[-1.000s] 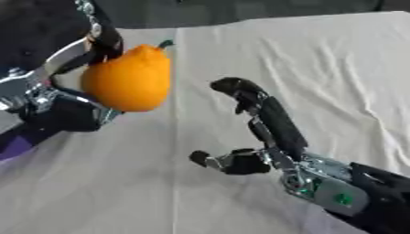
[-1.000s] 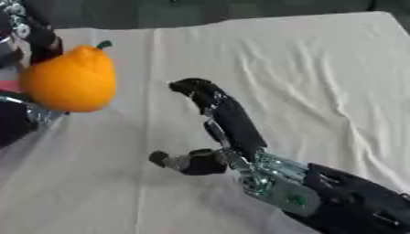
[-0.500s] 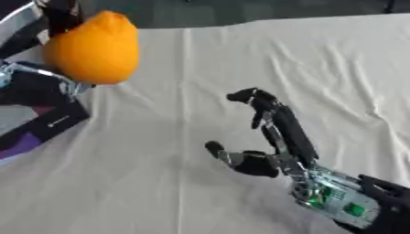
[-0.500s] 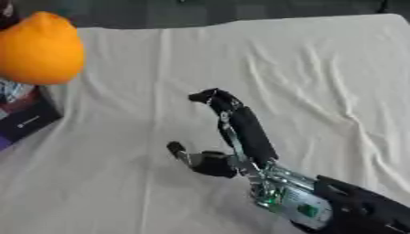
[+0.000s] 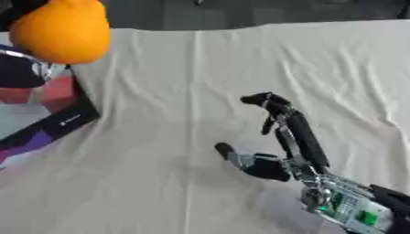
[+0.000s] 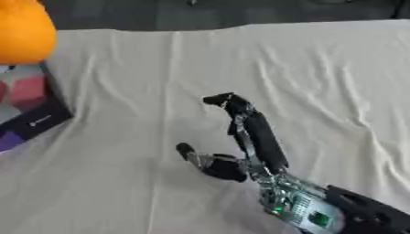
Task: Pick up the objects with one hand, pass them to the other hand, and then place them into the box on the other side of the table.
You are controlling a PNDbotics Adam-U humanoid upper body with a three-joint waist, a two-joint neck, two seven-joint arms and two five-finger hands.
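At upper left, the left hand (image 5: pixel 18 68) clasped the orange (image 5: pixel 60 31) above the box (image 5: pixel 48 119); the right hand (image 5: pixel 280 151), lower centre, was released.

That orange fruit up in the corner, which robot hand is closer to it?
Left. The left robot hand is right against the orange fruit, carrying it above the box. The right robot hand is empty, low above the cloth.
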